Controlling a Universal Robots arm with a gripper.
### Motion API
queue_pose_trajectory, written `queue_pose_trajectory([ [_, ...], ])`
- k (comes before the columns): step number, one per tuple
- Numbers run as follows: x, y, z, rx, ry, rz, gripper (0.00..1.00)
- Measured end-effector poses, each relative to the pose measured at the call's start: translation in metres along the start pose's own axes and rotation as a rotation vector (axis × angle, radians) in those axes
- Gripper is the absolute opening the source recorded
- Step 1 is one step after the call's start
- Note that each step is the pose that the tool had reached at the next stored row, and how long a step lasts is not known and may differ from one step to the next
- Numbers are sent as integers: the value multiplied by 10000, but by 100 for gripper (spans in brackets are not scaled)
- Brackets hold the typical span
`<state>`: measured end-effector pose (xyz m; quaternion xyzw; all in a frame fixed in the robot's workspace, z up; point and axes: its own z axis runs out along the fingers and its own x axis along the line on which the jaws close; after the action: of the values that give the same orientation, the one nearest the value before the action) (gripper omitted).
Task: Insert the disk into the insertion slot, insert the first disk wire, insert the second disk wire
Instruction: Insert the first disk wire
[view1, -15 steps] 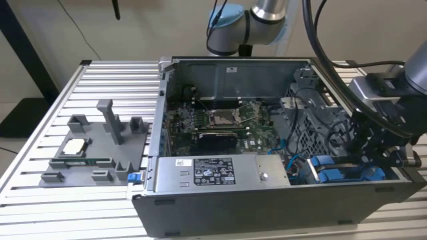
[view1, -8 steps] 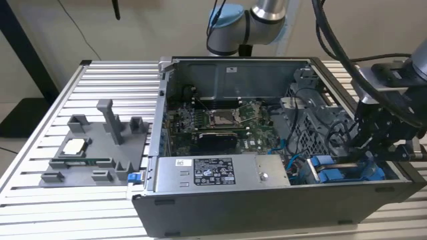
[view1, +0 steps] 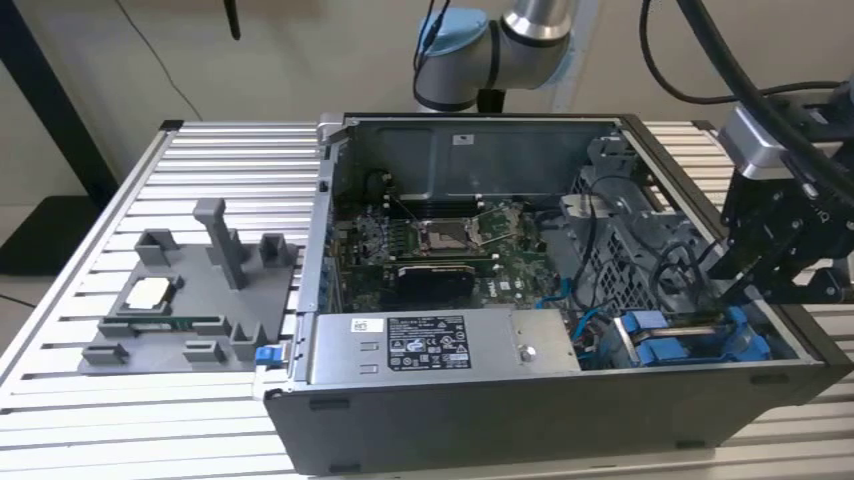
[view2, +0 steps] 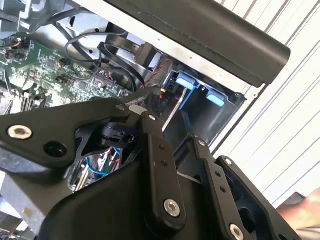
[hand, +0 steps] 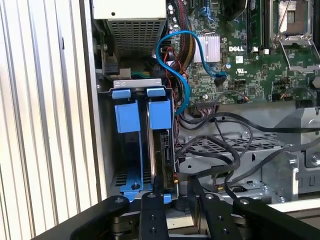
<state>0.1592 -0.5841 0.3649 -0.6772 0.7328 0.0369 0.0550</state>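
Disk (hand: 164, 155) stands on edge in its blue carrier, inside insertion slot (hand: 104, 145), just beside power-supply box (view1: 441, 343) on the exterior view's right. Gripper (hand: 172, 196) sits at the disk's outer edge, probably touching it; spread or clamped, cannot tell. Blue data cable (hand: 176, 60) loops near power-supply box. Motherboard (view1: 441, 240) lies behind power-supply box.

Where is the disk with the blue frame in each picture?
Exterior view: the disk stands in the corner of the case at the exterior view's lower right.
First wrist view: the disk sits in the insertion slot, right ahead of the end effector.
Second wrist view: the disk's blue end peeks out by the case wall.
Shared landmark: the green motherboard.
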Motion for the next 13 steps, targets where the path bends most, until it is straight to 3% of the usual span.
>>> queue_pose_trajectory([
  [13, -157, -3, -101, 13, -30, -1, 33],
])
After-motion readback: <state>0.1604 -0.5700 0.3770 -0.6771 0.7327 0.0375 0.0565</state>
